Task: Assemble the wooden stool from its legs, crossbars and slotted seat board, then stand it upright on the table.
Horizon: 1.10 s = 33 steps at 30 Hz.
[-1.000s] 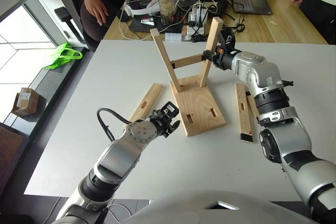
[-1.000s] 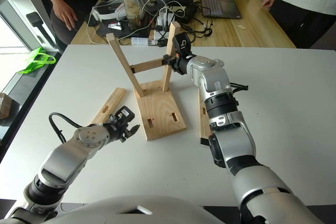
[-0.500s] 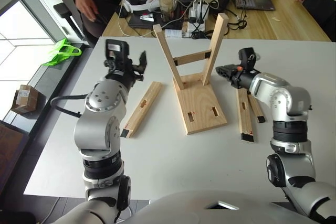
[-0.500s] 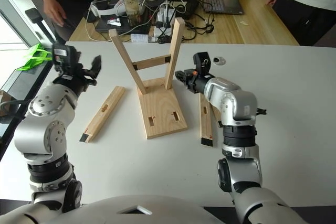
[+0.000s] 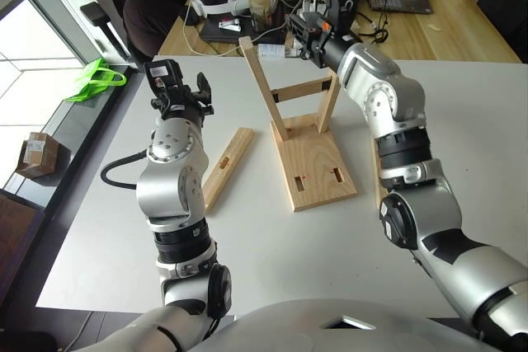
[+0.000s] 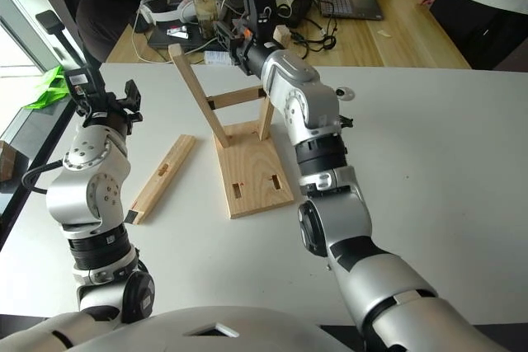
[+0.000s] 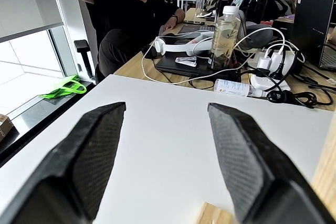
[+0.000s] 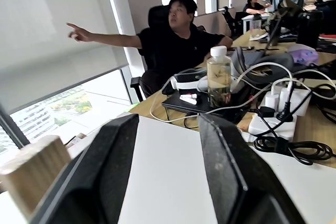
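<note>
Left pincer (image 5: 181, 95) raised, gaping, right pincer (image 5: 299, 34) outstretched, gaping

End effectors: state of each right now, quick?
Left end effector: open, holding nothing.
Right end effector: open, holding nothing, beside the top of a stool leg.

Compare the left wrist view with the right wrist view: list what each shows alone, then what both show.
Left wrist alone: the open left gripper above the table, and a green bag beyond the table's edge. Right wrist alone: the open right gripper with a leg's end close beside it. Both: the table, the bottle and the power strip behind it.
</note>
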Motion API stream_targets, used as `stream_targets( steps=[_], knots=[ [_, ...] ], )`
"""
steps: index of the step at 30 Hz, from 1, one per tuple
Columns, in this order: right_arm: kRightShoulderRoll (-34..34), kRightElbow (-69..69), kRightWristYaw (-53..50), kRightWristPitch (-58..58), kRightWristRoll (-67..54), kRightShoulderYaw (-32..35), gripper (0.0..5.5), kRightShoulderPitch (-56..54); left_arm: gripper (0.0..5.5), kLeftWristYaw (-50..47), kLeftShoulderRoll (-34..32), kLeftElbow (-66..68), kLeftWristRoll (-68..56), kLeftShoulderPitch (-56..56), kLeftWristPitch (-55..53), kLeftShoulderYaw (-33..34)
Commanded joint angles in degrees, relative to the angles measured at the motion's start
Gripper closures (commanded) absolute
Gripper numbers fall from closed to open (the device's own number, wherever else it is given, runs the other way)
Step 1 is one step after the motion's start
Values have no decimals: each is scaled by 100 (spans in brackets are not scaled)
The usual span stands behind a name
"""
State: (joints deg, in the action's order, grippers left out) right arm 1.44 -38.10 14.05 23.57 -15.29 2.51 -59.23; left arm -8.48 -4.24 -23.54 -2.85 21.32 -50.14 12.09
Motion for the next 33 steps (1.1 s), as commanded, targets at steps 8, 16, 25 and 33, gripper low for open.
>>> stream_targets(
  steps=[8,16,25,33],
  knots=[
    [53,-2483,1215,845,1015,-858,343,9,261,-155,16,58,138,51,85,-129],
    [-599,716,1707,2759,505,-828,343,1253,261,-135,-88,-34,191,37,20,-69],
    [-196,4006,788,2216,-2022,1905,343,948,261,94,-333,-236,354,-261,-649,-492],
    [-1304,2903,-95,1311,-1916,2802,343,1404,261,341,301,-1392,64,-696,-2470,-1190]
  ],
)
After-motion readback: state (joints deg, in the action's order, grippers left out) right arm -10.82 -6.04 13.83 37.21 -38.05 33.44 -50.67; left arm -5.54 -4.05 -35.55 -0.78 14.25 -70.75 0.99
